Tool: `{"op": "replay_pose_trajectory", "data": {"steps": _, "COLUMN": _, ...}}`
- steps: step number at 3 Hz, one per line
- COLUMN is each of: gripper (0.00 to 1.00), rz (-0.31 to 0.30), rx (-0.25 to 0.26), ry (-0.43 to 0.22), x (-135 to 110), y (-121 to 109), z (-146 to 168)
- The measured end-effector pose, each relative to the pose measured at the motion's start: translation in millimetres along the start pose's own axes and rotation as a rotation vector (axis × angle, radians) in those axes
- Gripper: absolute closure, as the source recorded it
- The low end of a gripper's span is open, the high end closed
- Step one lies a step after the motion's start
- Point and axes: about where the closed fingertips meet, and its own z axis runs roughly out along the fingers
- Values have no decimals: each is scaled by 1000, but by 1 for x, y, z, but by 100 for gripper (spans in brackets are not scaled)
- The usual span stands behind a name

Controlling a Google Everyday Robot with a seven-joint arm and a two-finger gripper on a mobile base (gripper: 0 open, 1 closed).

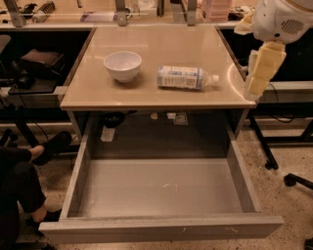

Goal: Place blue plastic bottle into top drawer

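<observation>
Top drawer: stands pulled well out below the bench's front edge, plain front panel nearest the camera. Its flat grey bottom carries a few pale scuffs between low side walls.

Person: dark trouser legs and shoes rest on the speckled floor beside the drawer's left wall, below the bench's front left corner.

Bench: the beige tabletop overhangs the back part of the drawer, its front edge running straight across above it.

Blue plastic bottle: lies on its side on the tabletop, right of centre and nearer the front edge than the back. Its narrow neck points toward the right edge.

Bowl: white and round, upright, near the bottle on its left and apart from it.

Gripper: my gripper hangs just beyond the bench's right edge, near the front right corner, pale yellow under the white arm. It is clear of the bottle, past the neck end. It is fully open.

Metal posts: they rise along the back edge.
</observation>
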Motion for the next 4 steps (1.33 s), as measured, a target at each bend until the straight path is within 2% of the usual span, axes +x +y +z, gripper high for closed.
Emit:
{"op": "replay_pose_trajectory", "data": {"steps": 1, "gripper": 0, "rz": -52, "rx": -22, "ry": 8, "x": -25, "y": -58, "z": 35}}
{"op": "replay_pose_trajectory", "data": {"steps": 2, "gripper": 0, "rz": -59, "rx": -11, "ry": 41, "x": -43, "y": -109, "z": 67}}
{"op": "replay_pose_trajectory", "data": {"steps": 3, "gripper": 0, "rz": -33, "rx": 25, "ry": 27, "x": -47, "y": -144, "z": 82}}
{"op": "replay_pose_trajectory", "data": {"steps": 4, "gripper": 0, "rz": -39, "rx": 64, "ry": 13, "x": -53, "y": -158, "z": 80}}
